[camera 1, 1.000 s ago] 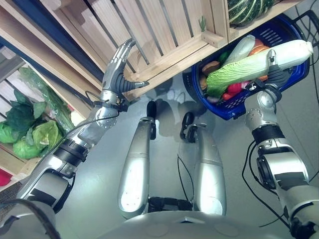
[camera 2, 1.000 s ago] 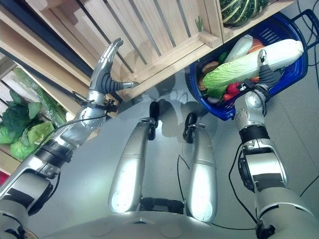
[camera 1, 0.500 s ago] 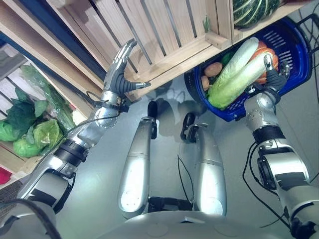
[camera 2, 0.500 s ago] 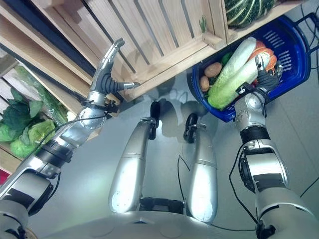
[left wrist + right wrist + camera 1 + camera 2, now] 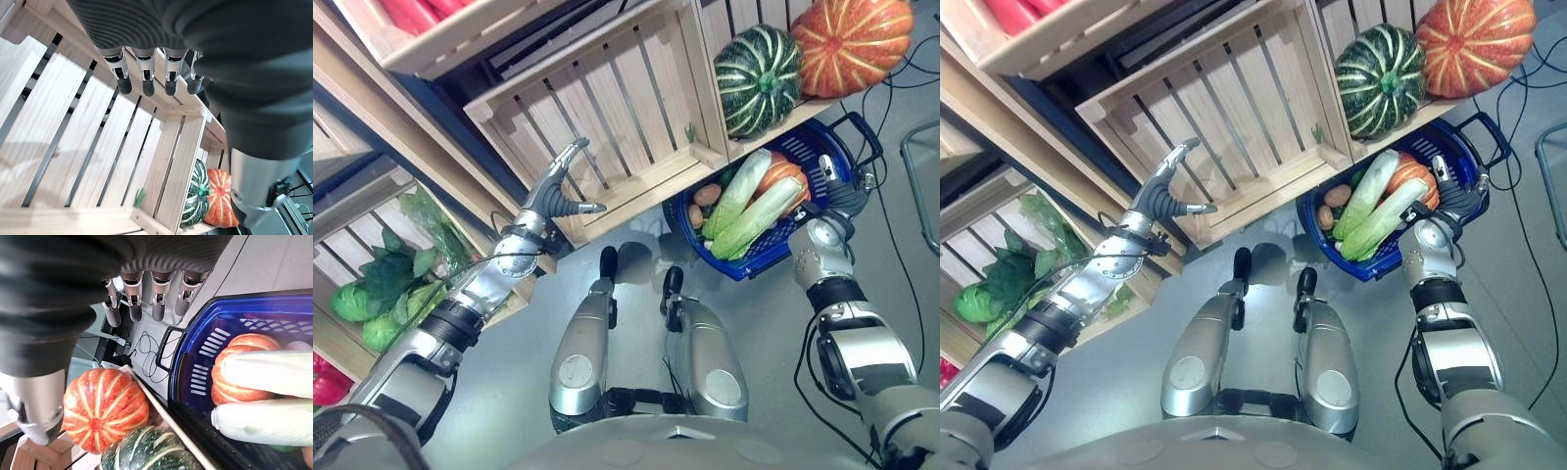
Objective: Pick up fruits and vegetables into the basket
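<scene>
Down at the right, the blue basket (image 5: pixel 773 257) sits on the grey floor (image 5: pixel 509 392), just under the edge of a low wooden shelf (image 5: pixel 803 110). Two long pale-green cabbages (image 5: pixel 756 217) lie side by side and slantwise across its load, leafy ends toward the robot, white stalk ends toward the basket's far rim. A small orange pumpkin (image 5: pixel 238 372) lies under them, with a brown potato (image 5: pixel 707 195) at the near side and a bit of dark green beside it. The basket's black handle (image 5: pixel 862 132) is folded out at the far rim. The right hand (image 5: pixel 843 196) hovers over the basket's right edge, fingers (image 5: pixel 157 301) straight and apart, holding nothing; whether it touches the rim I cannot tell. On the shelf above the basket stand a dark-green striped squash (image 5: pixel 759 78) and an orange striped pumpkin (image 5: pixel 852 31), touching or nearly so. Left of them is a slatted wooden crate (image 5: pixel 597 108) open at the top. The left arm is stretched up toward this crate, left hand (image 5: pixel 558 186) raised in front of the slats, fingers (image 5: pixel 145 78) extended and relaxed, thumb out to the side, gripping nothing. Farther left, lower crates hold leafy greens (image 5: pixel 382 284) and a round green cabbage (image 5: pixel 347 302).
</scene>
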Controlling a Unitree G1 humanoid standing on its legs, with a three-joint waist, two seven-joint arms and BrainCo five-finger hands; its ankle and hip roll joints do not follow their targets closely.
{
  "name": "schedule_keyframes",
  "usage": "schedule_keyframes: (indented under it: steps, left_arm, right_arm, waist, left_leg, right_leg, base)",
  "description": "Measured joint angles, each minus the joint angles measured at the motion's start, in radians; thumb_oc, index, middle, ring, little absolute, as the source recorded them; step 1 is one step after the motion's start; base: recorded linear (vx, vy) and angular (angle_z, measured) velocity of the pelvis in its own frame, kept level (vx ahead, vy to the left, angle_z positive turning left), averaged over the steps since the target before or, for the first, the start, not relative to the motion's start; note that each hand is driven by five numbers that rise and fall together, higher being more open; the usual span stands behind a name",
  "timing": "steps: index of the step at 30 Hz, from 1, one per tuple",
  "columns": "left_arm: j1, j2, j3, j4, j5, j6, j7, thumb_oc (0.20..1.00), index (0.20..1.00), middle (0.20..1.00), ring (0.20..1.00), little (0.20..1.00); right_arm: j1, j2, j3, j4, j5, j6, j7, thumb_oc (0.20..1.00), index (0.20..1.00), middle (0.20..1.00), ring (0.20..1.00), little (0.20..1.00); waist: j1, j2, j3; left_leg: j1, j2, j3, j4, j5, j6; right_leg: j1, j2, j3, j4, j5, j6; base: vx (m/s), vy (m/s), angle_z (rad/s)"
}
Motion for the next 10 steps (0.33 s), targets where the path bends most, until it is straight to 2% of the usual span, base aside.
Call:
schedule_keyframes:
  steps: [2, 5, 10]
  left_arm:
    - [0.041, -0.01, 0.008, 0.038, -0.002, 0.004, -0.027, 1.0, 1.0, 1.0, 1.0, 1.0]
    - [0.163, -0.052, 0.011, 0.11, -0.002, 0.039, -0.063, 1.0, 1.0, 1.0, 1.0, 1.0]
    - [0.289, -0.15, 0.035, 0.257, -0.003, 0.064, -0.12, 1.0, 1.0, 1.0, 1.0, 1.0]
  right_arm:
    - [0.069, 0.037, -0.028, -0.043, 0.003, -0.008, 0.043, 1.0, 1.0, 1.0, 1.0, 1.0]
    - [0.238, 0.118, -0.033, -0.092, 0.026, -0.022, 0.127, 1.0, 1.0, 1.0, 1.0, 1.0]
    - [0.413, 0.209, 0.03, -0.106, 0.039, -0.012, 0.238, 1.0, 1.0, 1.0, 1.0, 1.0]
  waist:
    - [-0.002, -0.002, -0.003]
    - [-0.014, -0.009, -0.148]
    - [-0.051, -0.023, -0.276]
  left_leg:
    - [0.08, -0.001, 0.0, -0.053, 0.002, 0.002]
    - [0.105, -0.003, 0.002, -0.121, 0.003, 0.006]
    - [0.206, -0.011, 0.018, -0.186, -0.001, 0.01]
  right_leg:
    - [0.082, 0.004, 0.002, -0.063, 0.011, 0.009]
    - [0.116, 0.009, 0.004, -0.156, 0.028, 0.021]
    - [0.244, 0.01, 0.01, -0.293, 0.061, 0.034]
  base:
    - [0.13, 0.098, -0.06]
    - [0.09, 0.107, -0.03]
    - [0.04, 0.102, -0.08]
